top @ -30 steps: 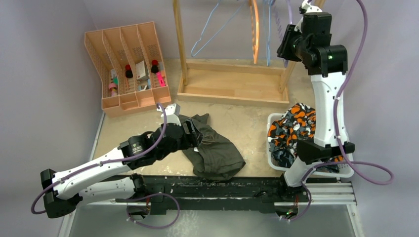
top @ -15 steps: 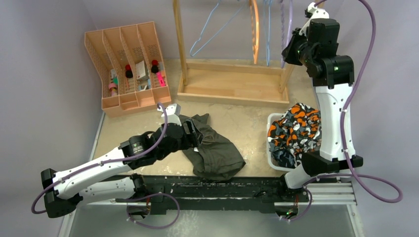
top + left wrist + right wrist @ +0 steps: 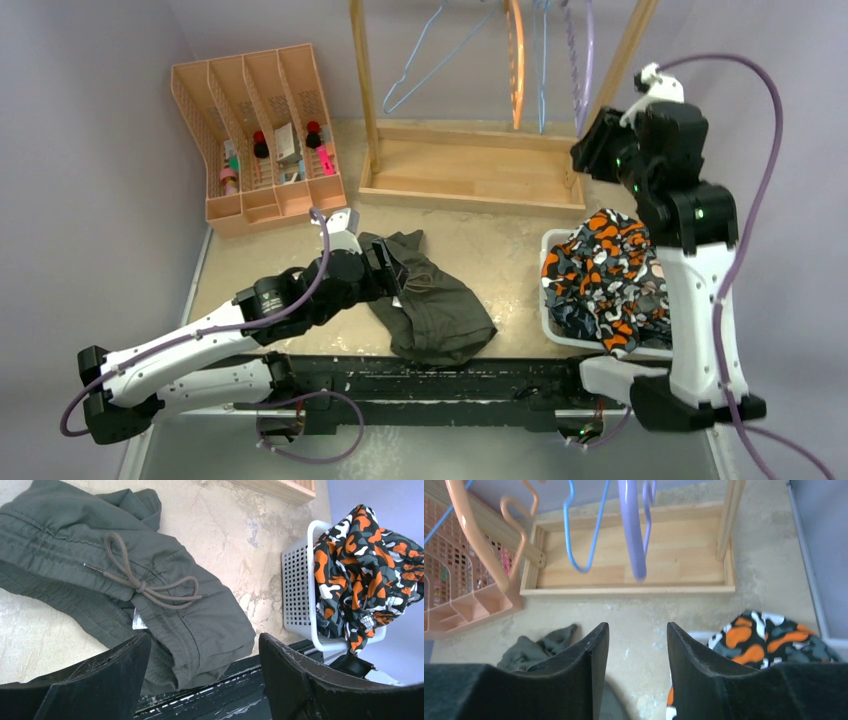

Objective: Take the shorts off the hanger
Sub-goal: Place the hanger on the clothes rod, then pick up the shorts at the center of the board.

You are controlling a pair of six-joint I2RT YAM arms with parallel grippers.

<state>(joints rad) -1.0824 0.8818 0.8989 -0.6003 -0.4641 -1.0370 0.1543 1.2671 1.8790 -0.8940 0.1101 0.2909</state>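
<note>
- Black two-finger right gripper: formerly high at the top right of the pale wooden clothes rack, against the purple plastic hanger. It is now lower, nearer and clear of the hanger.
- White-and-black right arm: upright link has swung rightward, uncovering more of the orange-white-black camouflage shorts in the white mesh basket.
- White-and-black left arm: rear elbow fractionally lower.

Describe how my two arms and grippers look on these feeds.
Both arms match: the left arm and right arm have glossy white link shells between boxy black joints, and a lilac cable loops along each. Small green lights glow on the right arm's black joints. The left gripper and right gripper each have two matte black, wedge-shaped fingers.
</note>
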